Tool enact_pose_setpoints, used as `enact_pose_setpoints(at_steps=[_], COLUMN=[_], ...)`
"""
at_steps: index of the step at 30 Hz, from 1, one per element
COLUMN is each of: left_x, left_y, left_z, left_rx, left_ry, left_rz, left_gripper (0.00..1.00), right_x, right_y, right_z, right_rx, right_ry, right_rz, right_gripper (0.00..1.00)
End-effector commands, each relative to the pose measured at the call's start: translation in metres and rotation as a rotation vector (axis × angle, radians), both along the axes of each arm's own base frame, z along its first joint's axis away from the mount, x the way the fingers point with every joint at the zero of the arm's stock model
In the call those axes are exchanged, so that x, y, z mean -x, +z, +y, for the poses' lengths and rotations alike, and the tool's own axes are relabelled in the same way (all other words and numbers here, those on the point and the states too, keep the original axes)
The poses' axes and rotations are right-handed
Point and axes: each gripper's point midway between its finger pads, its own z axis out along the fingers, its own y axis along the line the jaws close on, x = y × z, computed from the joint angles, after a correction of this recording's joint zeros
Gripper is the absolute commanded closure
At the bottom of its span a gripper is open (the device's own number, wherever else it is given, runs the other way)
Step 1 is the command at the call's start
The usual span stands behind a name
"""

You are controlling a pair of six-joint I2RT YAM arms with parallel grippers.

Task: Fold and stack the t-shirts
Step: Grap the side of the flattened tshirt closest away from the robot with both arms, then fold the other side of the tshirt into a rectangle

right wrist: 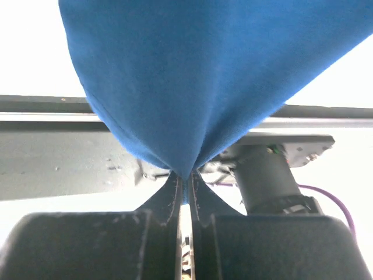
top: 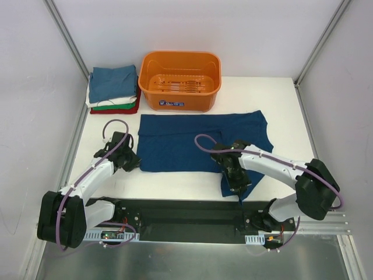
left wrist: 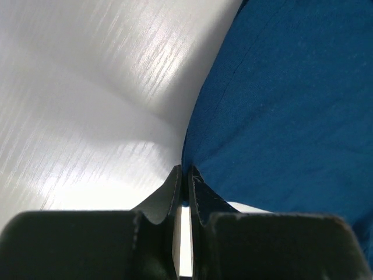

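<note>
Cloth sits between the tips of both my claws. My right claw point(right wrist: 184, 178) is clamped on the navy t-shirt point(right wrist: 204, 70). Its two fingers point(right wrist: 166, 201) are pressed together on a pinch of the blue fabric, which fans out wide from the tips and fills most of what that wrist sees. Beyond the cloth on that side runs the dark mounting rail point(right wrist: 58, 169) that my arms are bolted to.

From overhead, my right claw point(top: 239, 185) grips the near right part of the navy t-shirt point(top: 192, 140). There a flap of cloth hangs toward the near edge of the table point(top: 280, 99), while the rest spreads flat ahead and to the left of the claw.

My left claw point(left wrist: 185, 172) is also drawn together, with no gap between its fingertips point(left wrist: 172, 186). The hem of the navy t-shirt point(left wrist: 291, 116) runs straight into the tips, so I take it as nipped at the very edge. The cloth lies to the right of this claw and bare white tabletop to its left. In the overhead view my left claw point(top: 129, 158) sits at the near left corner of the shirt.

Well ahead of my left claw, at the far left of the table, is the stack of folded t-shirts point(top: 113, 87). A teal-blue one is on top, with white, green and red edges showing under it. Just to the right of that stack, far ahead and between my two claws, stands the orange basket point(top: 180, 79), apart from the navy shirt's far edge.
</note>
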Motion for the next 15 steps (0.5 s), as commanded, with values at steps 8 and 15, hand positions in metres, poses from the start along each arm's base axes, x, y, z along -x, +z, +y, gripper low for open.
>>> enact_pose_setpoints(at_steps=[8, 15], left_x=[-0.042, -0.079], left_y=[0.039, 0.053], left_z=[0.0, 0.005], left_rx=[0.031, 0.036], left_ry=[0.018, 0.036], left_rz=[-0.048, -0.082], left_gripper=[1.0, 1.0], right_x=[-0.105, -0.174], right_y=[0.071, 0.092], right_z=[-0.033, -0.044], right_rx=[0.053, 0.066], right_ry=[-0.029, -0.093], right_rz=[-0.144, -0.256], right_gripper=[0.99, 0.99])
